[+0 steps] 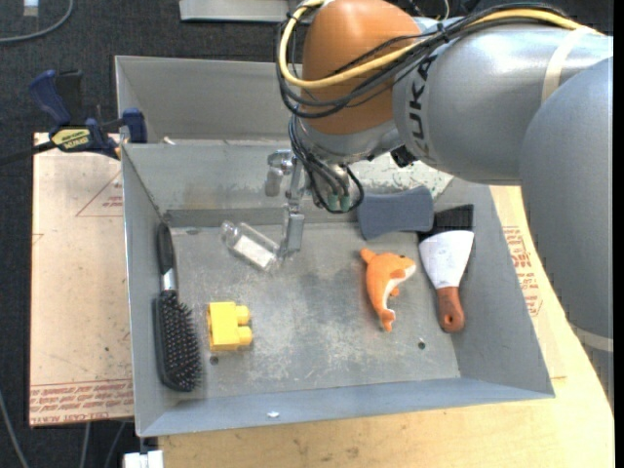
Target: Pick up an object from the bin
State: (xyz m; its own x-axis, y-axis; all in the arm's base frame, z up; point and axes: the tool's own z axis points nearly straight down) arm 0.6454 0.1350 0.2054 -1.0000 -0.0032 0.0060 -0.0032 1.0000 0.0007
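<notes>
place: robotics lab | signs: KUKA arm [517, 96], grey metal bin [292, 403], dark carpet floor [146, 18]

Grey pad [395, 214] partly behind arm [507, 96]

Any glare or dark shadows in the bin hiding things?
Camera view: light is even, with only short soft shadows beside the yellow block and hairbrush; the clear plastic piece glints faintly against the bin floor; no glare hides anything.

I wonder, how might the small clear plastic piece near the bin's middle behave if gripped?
The clear plastic piece looks thin-walled, so probably light and apt to flex. Its glossy surface may slip. On bare metal it would likely slide.
</notes>
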